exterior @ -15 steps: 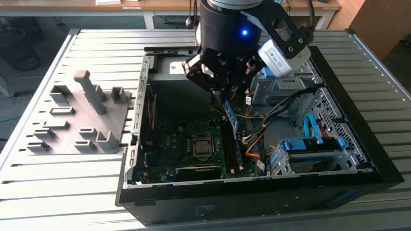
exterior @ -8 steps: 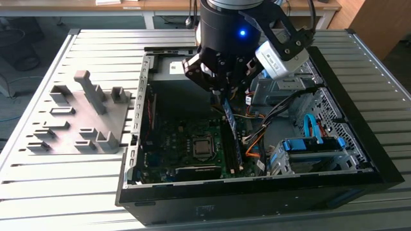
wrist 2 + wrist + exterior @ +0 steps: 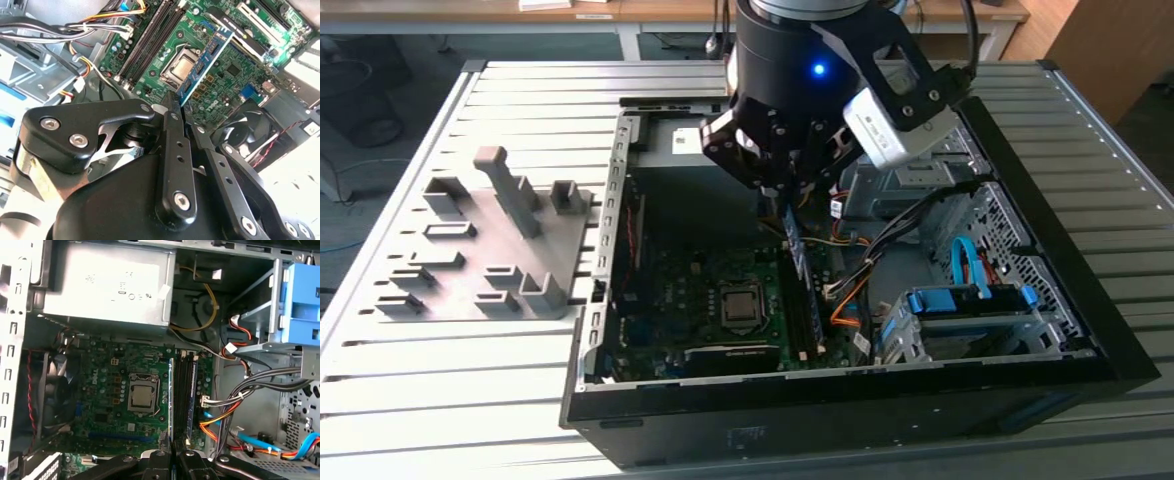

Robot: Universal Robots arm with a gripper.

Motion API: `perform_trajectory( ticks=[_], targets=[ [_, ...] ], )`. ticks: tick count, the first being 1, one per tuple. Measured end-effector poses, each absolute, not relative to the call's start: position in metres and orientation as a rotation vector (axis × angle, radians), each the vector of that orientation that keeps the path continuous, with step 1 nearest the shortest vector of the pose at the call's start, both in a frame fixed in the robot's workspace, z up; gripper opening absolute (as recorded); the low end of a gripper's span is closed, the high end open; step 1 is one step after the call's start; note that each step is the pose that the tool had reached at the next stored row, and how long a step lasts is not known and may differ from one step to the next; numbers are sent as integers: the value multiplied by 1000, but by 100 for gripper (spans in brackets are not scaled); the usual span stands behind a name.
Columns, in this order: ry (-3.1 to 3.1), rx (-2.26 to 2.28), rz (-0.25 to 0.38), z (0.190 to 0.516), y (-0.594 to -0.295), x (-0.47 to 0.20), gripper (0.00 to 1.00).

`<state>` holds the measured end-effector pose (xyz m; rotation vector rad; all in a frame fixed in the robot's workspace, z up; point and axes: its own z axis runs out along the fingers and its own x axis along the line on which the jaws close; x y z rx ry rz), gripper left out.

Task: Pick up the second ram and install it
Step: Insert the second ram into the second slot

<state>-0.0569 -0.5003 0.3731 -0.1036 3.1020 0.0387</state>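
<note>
Blue-green, long and thin, the second ram is pinched in the black claw above the green motherboard inside the open black computer case. The pick looks done and the install is not yet made. Seating it should call for squaring its edge over an empty black slot and pushing straight. The first wrist view shows a near-identical blue stick standing among the slots. The exterior view shows a grey fixture plate on the slatted metal counter.
</note>
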Motion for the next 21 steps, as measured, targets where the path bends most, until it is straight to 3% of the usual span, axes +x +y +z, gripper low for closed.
perform_trajectory(
  ticks=[21],
  targets=[
    [3096,190,33,373,-500,-57,14]
  ],
)
